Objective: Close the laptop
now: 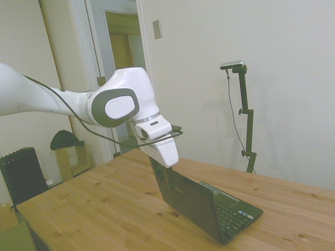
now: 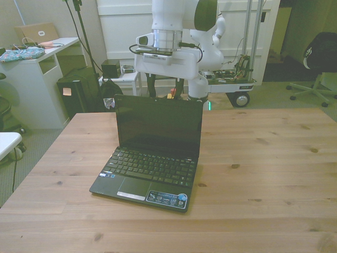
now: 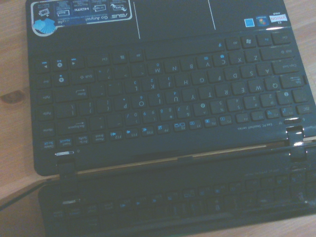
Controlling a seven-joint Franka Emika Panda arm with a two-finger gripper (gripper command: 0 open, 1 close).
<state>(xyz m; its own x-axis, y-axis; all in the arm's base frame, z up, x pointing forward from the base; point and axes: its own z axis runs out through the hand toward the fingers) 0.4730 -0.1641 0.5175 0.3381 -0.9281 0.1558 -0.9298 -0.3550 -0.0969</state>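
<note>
The laptop (image 2: 152, 153) is sitting on the tabletop (image 2: 263, 174) toward the front view's left of centre, its base flat on the wood and its screen (image 2: 158, 129) standing open, leaning slightly back past upright. The closing has not visibly started: in the wrist view the keyboard (image 3: 163, 89) is lying fully exposed with the hinge line and the lower part of the screen beyond it. The gripper (image 2: 164, 87) is hanging just behind the lid's top edge, and in the side view the white hand is sitting right at that edge, though actual contact cannot be confirmed. The 2 fingers (image 2: 151, 84) are showing in the front view as dark prongs standing apart, so they are judged open and holding nothing. As a judgement, the approach is essentially complete and the whole of the fold is remaining: the lid needs pushing forward and down onto the keyboard. Stickers (image 2: 167, 198) are showing on the palm rest.
</note>
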